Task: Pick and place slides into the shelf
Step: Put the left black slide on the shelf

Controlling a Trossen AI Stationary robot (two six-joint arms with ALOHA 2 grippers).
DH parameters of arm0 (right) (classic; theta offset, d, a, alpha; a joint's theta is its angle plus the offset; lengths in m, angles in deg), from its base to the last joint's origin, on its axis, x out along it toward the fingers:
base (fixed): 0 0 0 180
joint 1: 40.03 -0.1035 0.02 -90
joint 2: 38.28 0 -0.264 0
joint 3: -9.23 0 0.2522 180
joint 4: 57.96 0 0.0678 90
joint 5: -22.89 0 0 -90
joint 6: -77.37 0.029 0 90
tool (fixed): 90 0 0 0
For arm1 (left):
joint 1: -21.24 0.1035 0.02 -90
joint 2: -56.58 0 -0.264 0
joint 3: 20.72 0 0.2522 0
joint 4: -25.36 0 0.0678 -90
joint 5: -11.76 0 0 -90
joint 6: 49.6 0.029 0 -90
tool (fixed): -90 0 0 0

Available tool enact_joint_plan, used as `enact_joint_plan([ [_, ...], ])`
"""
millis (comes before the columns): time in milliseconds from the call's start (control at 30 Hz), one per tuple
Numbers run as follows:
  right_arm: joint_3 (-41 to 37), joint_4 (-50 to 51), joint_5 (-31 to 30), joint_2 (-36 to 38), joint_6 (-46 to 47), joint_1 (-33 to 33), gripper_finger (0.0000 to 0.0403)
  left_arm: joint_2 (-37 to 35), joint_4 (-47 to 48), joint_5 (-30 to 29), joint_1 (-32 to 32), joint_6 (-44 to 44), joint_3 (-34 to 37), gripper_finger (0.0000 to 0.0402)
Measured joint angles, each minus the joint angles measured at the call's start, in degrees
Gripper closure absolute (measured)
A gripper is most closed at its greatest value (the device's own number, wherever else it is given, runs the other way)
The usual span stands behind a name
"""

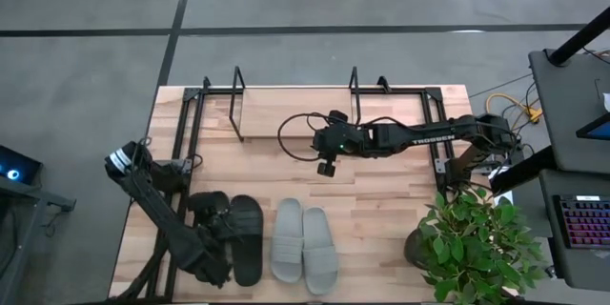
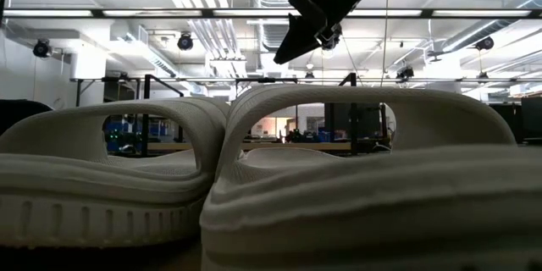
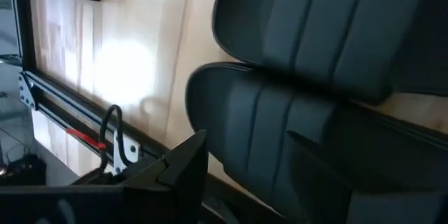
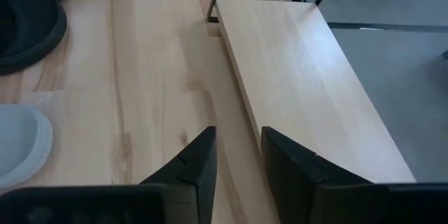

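Ribbed grey slides point(image 2: 339, 178), matte black slides point(image 1: 238, 238)

Black slides point(image 1: 236, 238) beside grey slides point(image 1: 304, 245); shelf point(image 1: 295, 110) empty.

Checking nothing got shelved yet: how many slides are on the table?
4: black slides and under the left gripper, grey slides and beside them; none hidden.

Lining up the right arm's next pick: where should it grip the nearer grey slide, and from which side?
Probably the wide arched strap of the right-hand grey slide, coming straight down from above. It lies sole-down and flat beside its twin, and the strap arches clear of the footbed. The right gripper hovers by the shelf, holding nothing.
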Motion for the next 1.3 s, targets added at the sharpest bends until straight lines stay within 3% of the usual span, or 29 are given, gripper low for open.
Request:
enact_joint_plan([
  [633, 0.00, 0.18, 0.01, 0.00, 0.05, 0.02, 0.0296, 9.81, -0.59, -1.20, -9.51, -10.42, -4.75, 0.0231],
  [900, 0.00, 0.33, 0.02, 0.00, -0.94, 0.02, 0.0303, 10.29, -0.65, -5.95, -12.63, -12.52, -3.75, 0.0231],
  [1300, 0.00, 1.01, 0.02, 0.00, -0.94, 0.00, 0.0298, 10.29, -0.70, -5.36, -12.87, -13.44, -1.54, 0.0231],
])
